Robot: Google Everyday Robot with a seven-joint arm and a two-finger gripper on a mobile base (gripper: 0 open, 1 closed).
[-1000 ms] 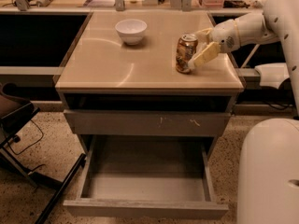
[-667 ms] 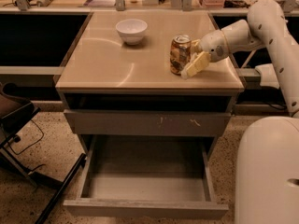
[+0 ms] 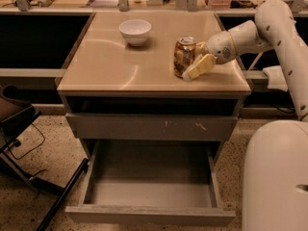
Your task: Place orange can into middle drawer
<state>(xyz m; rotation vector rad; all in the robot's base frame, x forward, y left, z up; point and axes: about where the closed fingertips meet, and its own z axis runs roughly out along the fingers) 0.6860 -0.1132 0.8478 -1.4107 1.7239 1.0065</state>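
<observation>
The orange can [image 3: 183,56] stands on the tan tabletop [image 3: 115,66], right of its middle. My gripper [image 3: 193,60] comes in from the right and is closing on the can, with one pale finger [image 3: 199,66] in front of it and the other behind it. The middle drawer [image 3: 96,177] is pulled out below the table front. It is wide and deep, with a grey inside holding nothing and a plain front panel [image 3: 149,216].
A white bowl [image 3: 135,31] sits at the back of the tabletop. A shallower shut drawer front with pale scratches [image 3: 149,127] lies above the open drawer. A dark chair [image 3: 19,129] stands to the left. My white base [image 3: 276,177] stands to the right.
The gripper has moved left along the tabletop to the orange can. The drawer and the bowl have not moved.
</observation>
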